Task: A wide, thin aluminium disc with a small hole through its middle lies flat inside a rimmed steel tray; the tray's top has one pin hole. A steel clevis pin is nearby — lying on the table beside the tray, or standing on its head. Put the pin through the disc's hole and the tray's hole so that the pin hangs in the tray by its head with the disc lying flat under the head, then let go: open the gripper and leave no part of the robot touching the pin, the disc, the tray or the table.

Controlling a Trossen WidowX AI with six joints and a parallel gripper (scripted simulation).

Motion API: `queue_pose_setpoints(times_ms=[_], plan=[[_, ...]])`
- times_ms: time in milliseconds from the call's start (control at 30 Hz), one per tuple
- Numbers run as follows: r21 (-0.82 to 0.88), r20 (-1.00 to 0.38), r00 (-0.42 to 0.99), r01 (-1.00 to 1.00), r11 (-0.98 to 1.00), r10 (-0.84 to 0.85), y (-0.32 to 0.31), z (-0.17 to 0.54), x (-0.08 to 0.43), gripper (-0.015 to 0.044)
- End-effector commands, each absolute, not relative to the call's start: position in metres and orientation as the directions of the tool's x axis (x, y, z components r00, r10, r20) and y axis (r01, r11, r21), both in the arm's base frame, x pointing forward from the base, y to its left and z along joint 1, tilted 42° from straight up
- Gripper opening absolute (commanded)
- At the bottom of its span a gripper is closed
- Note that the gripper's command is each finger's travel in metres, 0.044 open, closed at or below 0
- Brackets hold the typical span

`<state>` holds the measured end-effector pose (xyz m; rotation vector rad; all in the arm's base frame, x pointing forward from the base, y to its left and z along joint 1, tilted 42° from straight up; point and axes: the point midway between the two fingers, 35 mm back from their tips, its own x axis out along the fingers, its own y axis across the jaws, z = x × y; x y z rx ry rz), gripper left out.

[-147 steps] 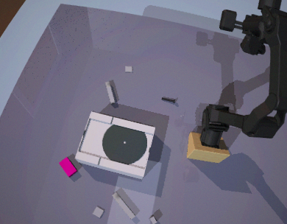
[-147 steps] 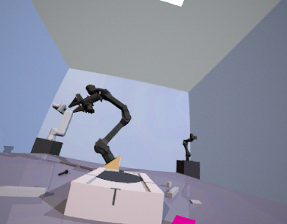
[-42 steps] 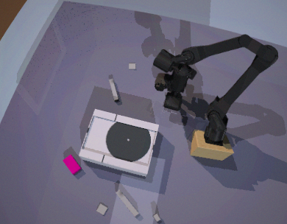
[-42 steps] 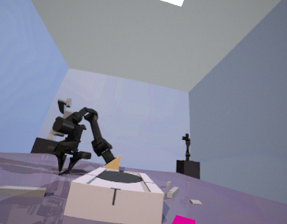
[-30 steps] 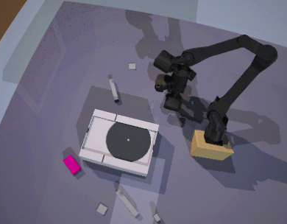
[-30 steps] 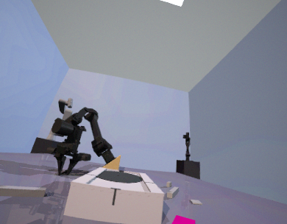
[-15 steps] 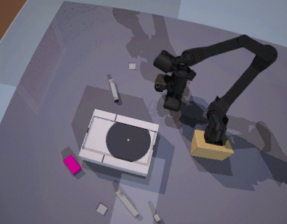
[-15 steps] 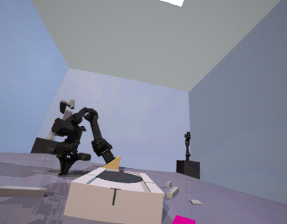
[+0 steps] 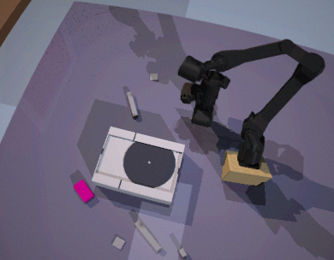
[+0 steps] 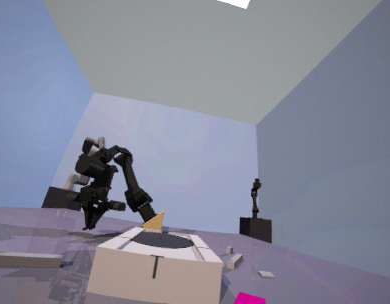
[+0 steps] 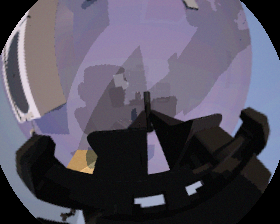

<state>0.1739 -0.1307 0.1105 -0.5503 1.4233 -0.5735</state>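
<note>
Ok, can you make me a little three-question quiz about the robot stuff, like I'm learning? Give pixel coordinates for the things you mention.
1. Where is the wide, dark, round metal disc [image 9: 140, 173] [image 10: 163, 240] [image 11: 15, 75]?
A) on the yellow block
B) inside the pale, rimmed steel tray [image 9: 146, 194] [image 10: 153, 280] [image 11: 48, 65]
C) under the tray

2. True or false: the black pincer [image 9: 195, 106] [image 10: 90, 227] [image 11: 147, 112] is shut on the thin, dark-looking steel pin [image 11: 147, 105].

3. Fill in: the small block [image 9: 84, 191] [image 10: 249, 299] beside the tray is bright ____.

Key: 1 B; 2 true; 3 pink
</note>
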Motion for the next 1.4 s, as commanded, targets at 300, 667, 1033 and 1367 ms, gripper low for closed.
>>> queue_pose_setpoints(times_ms=[300, 667, 1033, 1367], plan=[[-0.663, -0.745, 0.064, 0.043, 0.747, -0.664, -0.103, 0.142, 0.172, 0.0], [-0.665, -0.744, 0.059, 0.042, 0.746, -0.666, -0.096, 0.14, 0.173, 0.0], [-0.668, -0.744, 0.059, -0.011, 0.744, -0.666, -0.103, 0.132, 0.174, 0.0], [-0.668, -0.743, 0.059, -0.016, 0.744, -0.667, -0.114, 0.12, 0.175, 0.0]])
